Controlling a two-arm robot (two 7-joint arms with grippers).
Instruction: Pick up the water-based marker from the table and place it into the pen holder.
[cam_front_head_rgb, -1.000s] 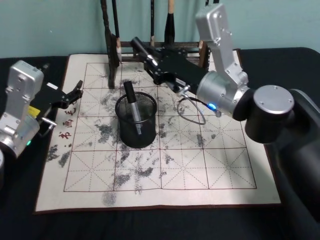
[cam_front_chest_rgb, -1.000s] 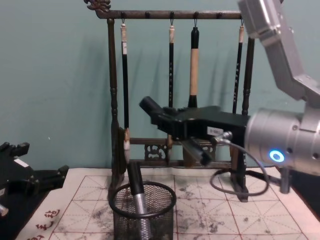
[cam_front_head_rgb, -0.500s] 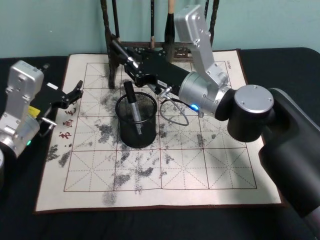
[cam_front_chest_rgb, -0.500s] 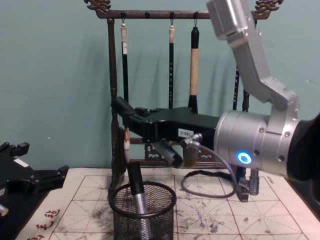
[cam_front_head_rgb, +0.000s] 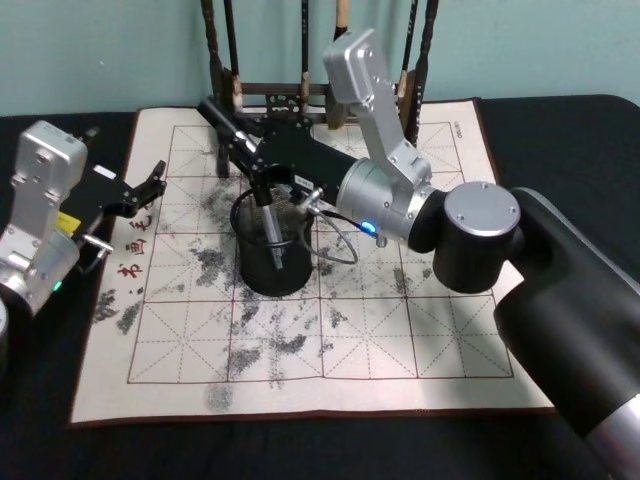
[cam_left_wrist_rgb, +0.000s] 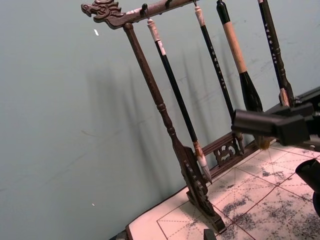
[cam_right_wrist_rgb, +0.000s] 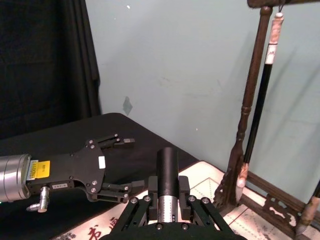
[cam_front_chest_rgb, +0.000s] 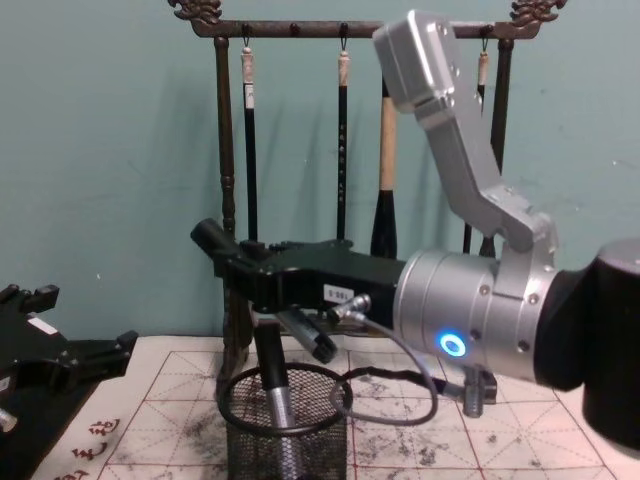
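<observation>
The pen holder stands on the white gridded mat of the table, in front of the wooden brush rack with its hanging brushes. Another marker is already inside the pen holder, leaning with its black cap above the rim and its silver barrel down in the mesh; the chest view shows the same, marker tilted in the cup. The right gripper reaches across from the right and sits directly above the pen holder, holding the water-based marker. From the right wrist view the black cap stands between the two finger bases, jaws set narrow around it. The left gripper rests to the left of the pen holder, at the mat's left edge, fingers spread apart and holding nothing.
</observation>
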